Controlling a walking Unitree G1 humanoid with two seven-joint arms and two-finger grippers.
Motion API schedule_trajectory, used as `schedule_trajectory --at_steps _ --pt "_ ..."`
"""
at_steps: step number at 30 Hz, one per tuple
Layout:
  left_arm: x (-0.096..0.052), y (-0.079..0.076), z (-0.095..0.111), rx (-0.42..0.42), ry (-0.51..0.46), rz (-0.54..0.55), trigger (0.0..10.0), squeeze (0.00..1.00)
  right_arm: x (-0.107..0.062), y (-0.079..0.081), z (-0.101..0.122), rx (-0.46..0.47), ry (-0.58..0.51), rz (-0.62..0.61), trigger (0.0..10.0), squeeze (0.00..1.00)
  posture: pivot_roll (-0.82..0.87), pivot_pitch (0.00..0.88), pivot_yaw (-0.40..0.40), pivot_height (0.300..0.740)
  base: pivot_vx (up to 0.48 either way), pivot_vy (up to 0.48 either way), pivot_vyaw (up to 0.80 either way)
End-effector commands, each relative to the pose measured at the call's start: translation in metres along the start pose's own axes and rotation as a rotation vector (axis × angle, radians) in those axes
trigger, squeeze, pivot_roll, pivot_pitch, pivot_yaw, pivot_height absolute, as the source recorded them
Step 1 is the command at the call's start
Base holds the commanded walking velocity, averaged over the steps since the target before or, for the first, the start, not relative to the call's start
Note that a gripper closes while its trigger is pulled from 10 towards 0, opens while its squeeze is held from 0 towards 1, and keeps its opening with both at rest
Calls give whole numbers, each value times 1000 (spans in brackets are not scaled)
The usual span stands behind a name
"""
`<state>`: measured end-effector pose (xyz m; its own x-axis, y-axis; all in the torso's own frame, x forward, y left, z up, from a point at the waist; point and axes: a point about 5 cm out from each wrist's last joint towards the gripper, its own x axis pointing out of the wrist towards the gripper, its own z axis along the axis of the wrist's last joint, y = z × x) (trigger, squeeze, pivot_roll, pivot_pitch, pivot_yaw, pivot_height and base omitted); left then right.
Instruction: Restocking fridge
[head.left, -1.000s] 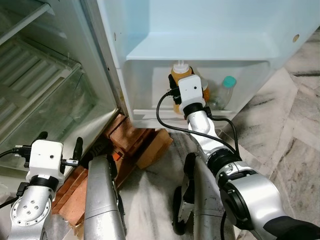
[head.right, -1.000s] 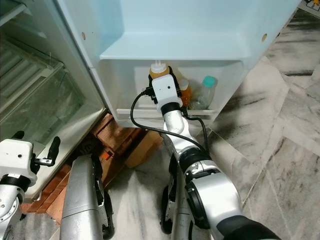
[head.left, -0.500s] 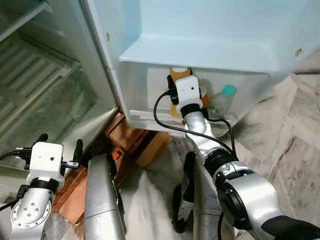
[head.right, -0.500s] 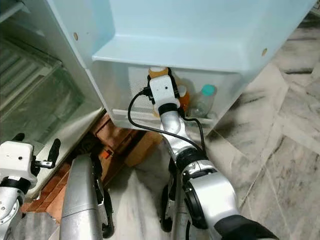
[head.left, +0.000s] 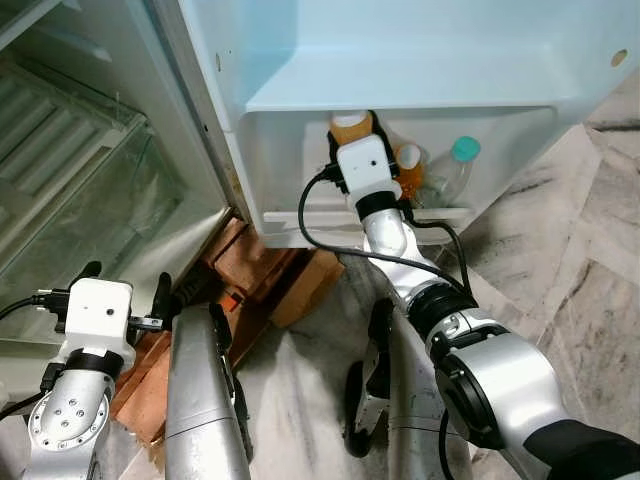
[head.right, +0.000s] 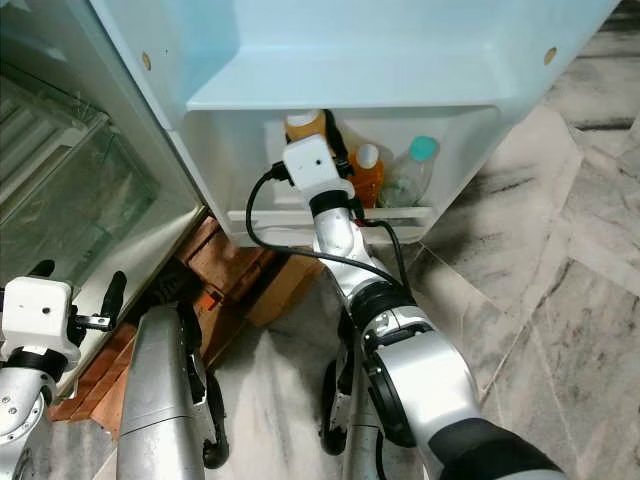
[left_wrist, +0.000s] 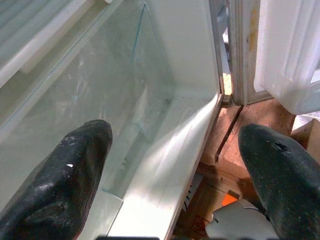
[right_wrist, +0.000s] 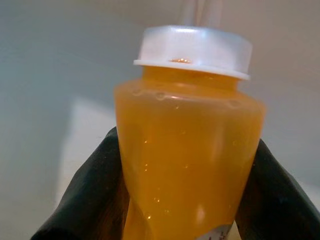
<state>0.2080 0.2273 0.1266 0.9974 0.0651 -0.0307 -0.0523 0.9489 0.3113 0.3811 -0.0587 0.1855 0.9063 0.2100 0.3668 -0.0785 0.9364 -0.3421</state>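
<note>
My right gripper reaches into the bottom door shelf of the open fridge door, shut on an orange juice bottle with a white cap. The black fingers press both sides of the bottle. To the right of it on the same shelf stand a smaller orange bottle and a clear bottle with a teal cap. My left gripper hangs open low at the left, in front of the fridge's glass-fronted bottom drawer.
The fridge body with wire shelves stands at the left. Bricks and a wooden block lie under the fridge door. Marble floor spreads to the right. My own legs are below.
The right gripper has carried the juice bottle further left and deeper under the shelf's upper ledge, but its cap still shows in the eye views. The camera shifted slightly.
</note>
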Motion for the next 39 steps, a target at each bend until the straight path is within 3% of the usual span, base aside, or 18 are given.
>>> schedule_trajectory --at_steps 1,4,8,13,18,28,29,34,37,38,39 --pt "-6 0 -8 10 39 2 10000 0 -25 8 -38 12 196 36 10000 0 259 364 -33 486 0 0 0" --pt "-6 0 -9 9 41 2 10000 0 -31 9 -48 70 269 23 10000 0 256 363 -32 486 0 0 0" --pt "-6 -1 -10 10 42 1 10000 0 -37 9 -54 76 310 29 10000 0 255 361 -33 486 0 0 0" --pt "-5 -2 -9 7 38 1 10000 0 -38 13 -54 107 305 61 10000 0 254 363 -32 486 0 0 0" --pt "-7 -2 -10 8 43 -4 10000 0 -46 23 -64 189 423 96 10000 0 255 369 -32 486 0 0 0" --pt "-6 -1 -10 11 46 -6 10000 0 -57 26 -78 228 552 125 10000 0 252 371 -29 486 0 0 0" --pt "-6 -1 -10 11 46 -6 10000 0 -56 24 -78 216 548 116 10000 0 252 371 -29 486 0 0 0" --pt "-5 -2 -10 10 43 -5 10000 0 -33 14 -51 146 321 79 10000 0 252 370 -30 486 0 0 0" --pt "-6 -2 -10 10 42 -2 10000 0 -21 23 -26 52 146 152 10000 0 253 372 -31 486 0 0 0" --pt "-6 -2 -10 10 42 -2 10000 0 -21 23 -26 52 146 152 10000 0 253 372 -31 486 0 0 0" --pt "-6 -1 -10 11 42 0 10000 0 -19 28 -18 -11 81 181 10000 0 253 374 -31 486 0 0 0"
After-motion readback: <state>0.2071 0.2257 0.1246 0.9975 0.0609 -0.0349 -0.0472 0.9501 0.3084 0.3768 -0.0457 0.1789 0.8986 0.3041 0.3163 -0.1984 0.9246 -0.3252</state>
